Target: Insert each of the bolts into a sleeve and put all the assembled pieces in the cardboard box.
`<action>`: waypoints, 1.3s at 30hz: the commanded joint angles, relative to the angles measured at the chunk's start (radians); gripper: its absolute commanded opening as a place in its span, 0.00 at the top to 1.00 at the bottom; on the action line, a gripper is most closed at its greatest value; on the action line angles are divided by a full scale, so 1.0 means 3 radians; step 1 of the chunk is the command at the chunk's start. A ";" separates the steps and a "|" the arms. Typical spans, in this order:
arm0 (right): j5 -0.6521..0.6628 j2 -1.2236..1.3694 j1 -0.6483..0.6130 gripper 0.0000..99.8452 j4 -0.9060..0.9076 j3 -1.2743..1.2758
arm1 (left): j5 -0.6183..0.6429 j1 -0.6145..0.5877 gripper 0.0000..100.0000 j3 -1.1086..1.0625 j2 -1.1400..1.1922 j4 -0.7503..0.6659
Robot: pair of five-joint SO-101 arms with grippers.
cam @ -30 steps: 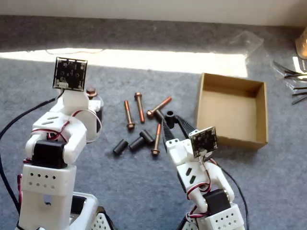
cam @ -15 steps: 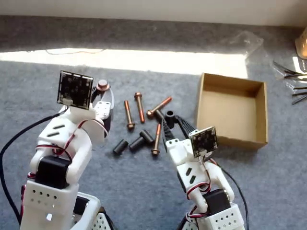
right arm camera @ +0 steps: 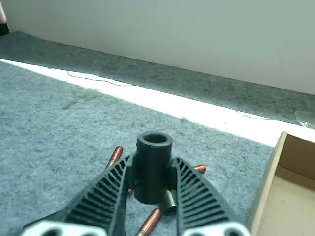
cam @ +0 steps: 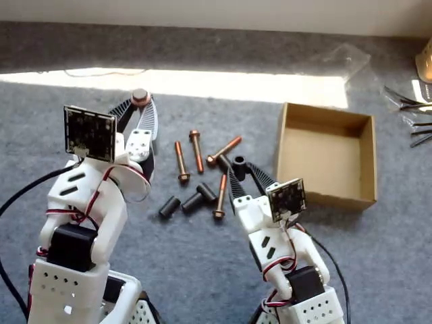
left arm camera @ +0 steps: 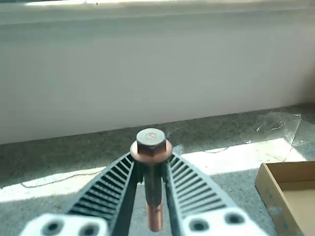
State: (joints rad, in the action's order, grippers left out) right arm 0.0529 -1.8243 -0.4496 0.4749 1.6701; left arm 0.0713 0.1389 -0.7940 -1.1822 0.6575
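A: Left fingers (left arm camera: 134, 169), what've they got?
B: Closed tight on a bolt (left arm camera: 154, 192). Head pokes out just past the tips, shank runs back btwn the two fingers. It's held in the air, off the tabletop (cam: 378, 263).
A: Right fingers (right arm camera: 126, 171)?
B: Clamped on a black sleeve (right arm camera: 153, 162), one finger each side, approx mid-length, open bore sticking out beyond the tips. They sit over the loose bolts (cam: 181, 162) and loose sleeves (cam: 192, 202), w/ the cardboard box (cam: 287, 152) just beside.
A: Vs 1 s ago?
B: Left fingers have swung up and fwd w/ the bolt, now nearer the sunlit strip (cam: 223, 84). Right fingers, sleeve, loose parts and box haven't moved.
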 commanded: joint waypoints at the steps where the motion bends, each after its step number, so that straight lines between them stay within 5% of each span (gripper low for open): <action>1: -0.0010 -0.0038 -0.0049 0.99 -0.0013 0.0478 | 0.0000 0.0054 0.99 0.0043 -0.0049 -0.0261; 10: -0.0010 -0.0038 -0.0212 0.99 -0.0013 0.0478 | 0.0000 0.0090 0.99 0.0043 -0.0043 -0.0660; 24: -0.0010 -0.0043 -0.0473 0.99 -0.0023 0.0478 | -0.0005 0.0463 0.99 -0.0100 -0.0105 -0.0665; 39: -0.0010 -0.0038 -0.0979 0.99 -0.0448 0.0478 | -0.0005 0.0463 0.99 -0.0770 -0.0923 -0.0982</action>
State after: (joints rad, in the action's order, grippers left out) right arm 0.0529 -1.8243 -0.7043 0.3828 1.6701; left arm 0.0683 0.2601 -1.0303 -1.4154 0.3920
